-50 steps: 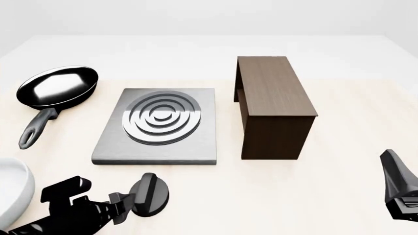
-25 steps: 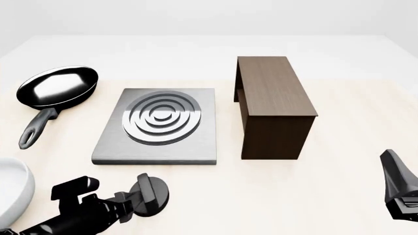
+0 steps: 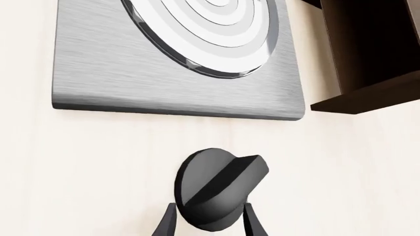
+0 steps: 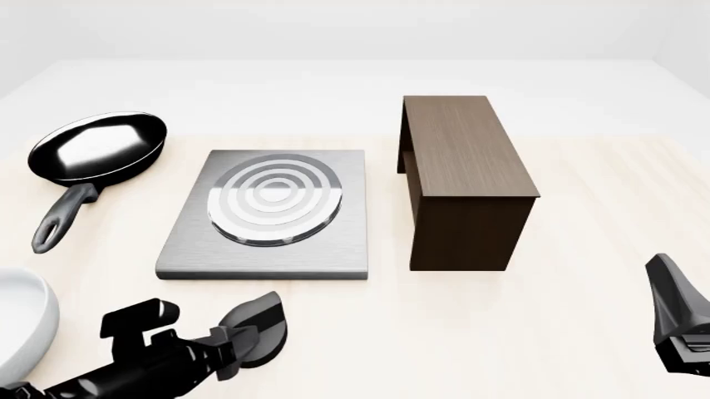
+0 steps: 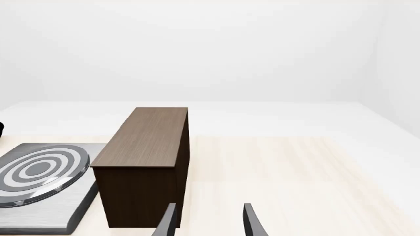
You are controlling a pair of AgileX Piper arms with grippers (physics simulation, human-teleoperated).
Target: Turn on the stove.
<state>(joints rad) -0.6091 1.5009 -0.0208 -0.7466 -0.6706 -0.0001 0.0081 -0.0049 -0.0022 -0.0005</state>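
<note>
Here, knob between left claw fingers

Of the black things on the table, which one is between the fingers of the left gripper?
The small round knob with a ridge, just before the stove plate. The left gripper has one finger on each side of it. The frying pan lies far off, untouched.
</note>
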